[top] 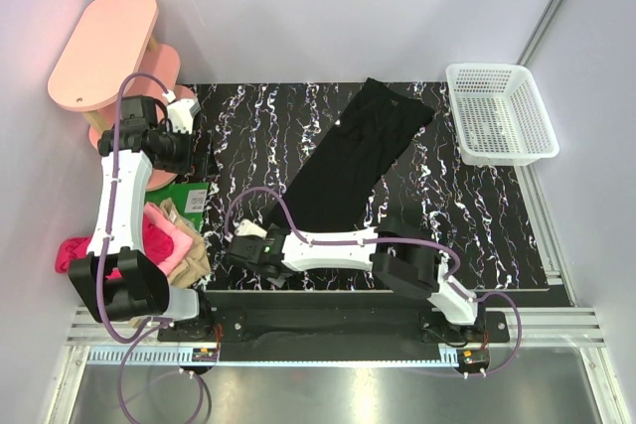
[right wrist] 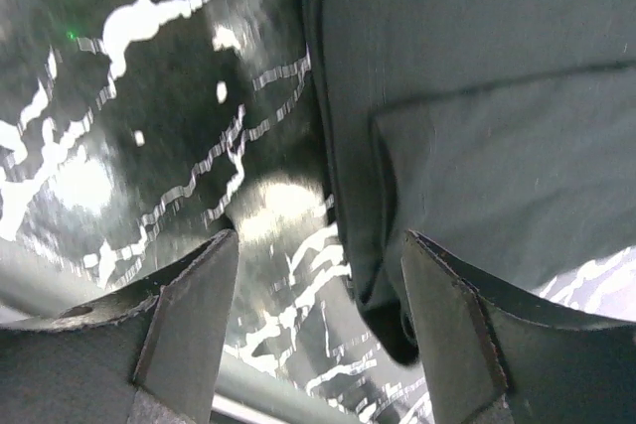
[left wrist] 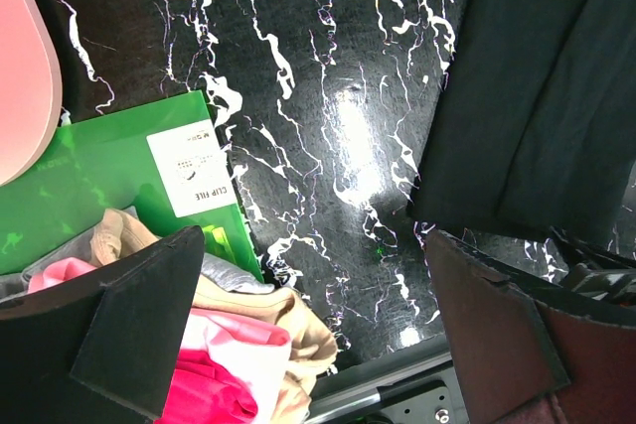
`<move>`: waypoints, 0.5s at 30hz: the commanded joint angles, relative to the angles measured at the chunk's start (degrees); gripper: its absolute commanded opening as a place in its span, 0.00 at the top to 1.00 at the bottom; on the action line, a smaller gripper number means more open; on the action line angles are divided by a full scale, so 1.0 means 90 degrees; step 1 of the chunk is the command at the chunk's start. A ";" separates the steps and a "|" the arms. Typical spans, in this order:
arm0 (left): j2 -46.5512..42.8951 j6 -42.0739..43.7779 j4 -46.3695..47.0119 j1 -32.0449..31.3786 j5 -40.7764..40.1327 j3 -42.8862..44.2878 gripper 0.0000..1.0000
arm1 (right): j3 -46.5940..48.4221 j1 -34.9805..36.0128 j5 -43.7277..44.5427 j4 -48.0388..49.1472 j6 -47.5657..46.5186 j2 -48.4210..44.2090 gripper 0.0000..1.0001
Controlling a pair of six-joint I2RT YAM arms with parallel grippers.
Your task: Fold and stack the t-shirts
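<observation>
From above, a black cotton t-shirt (top: 353, 161), folded lengthwise into a long narrow strip, lies flat and slantwise on the black white-veined marble-look table (top: 248, 136). It runs from the near middle to the far right of centre. A loose pile of pink, magenta and tan t-shirts (top: 174, 240) sits crumpled at the near left edge, partly over a flat green packet (top: 184, 196). A white plastic mesh basket (top: 502, 111) stands at the far right corner, well apart from the black shirt. A pink oval-topped stool (top: 104, 47) stands at the far left. The left gripper (top: 204, 161) hangs over the left part of the table. The right gripper (top: 240, 245) is low by the shirt's near end.

In the left wrist view the left gripper (left wrist: 318, 315) has its jaws spread wide with the edge of the crumpled pile and bare table between them. The green packet's white label (left wrist: 194, 166) shows to the left. The crumpled pile (left wrist: 238, 345) lies just behind the left finger and the black shirt (left wrist: 537, 86) is at the far right.

In the right wrist view the right gripper (right wrist: 318, 315) has its jaws apart and clamps nothing. The shirt's folded near corner (right wrist: 383, 315) lies between them, just beside the right finger, with bare table by the left one.
</observation>
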 commanded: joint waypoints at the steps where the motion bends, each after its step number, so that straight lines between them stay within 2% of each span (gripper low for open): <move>1: -0.0033 0.0152 0.0123 -0.0003 0.0181 -0.0035 0.01 | 0.0441 -0.0017 0.0558 0.0190 -0.0195 0.0292 0.26; 8: 0.0026 0.0259 0.0114 -0.0003 0.0122 -0.0045 0.01 | 0.0481 -0.0270 0.0637 0.0239 -0.0284 0.0409 0.28; 15: 0.0094 0.0289 0.0123 0.0007 0.0122 -0.0016 0.01 | -0.0036 -0.0690 0.0461 0.0444 -0.0176 0.0146 0.30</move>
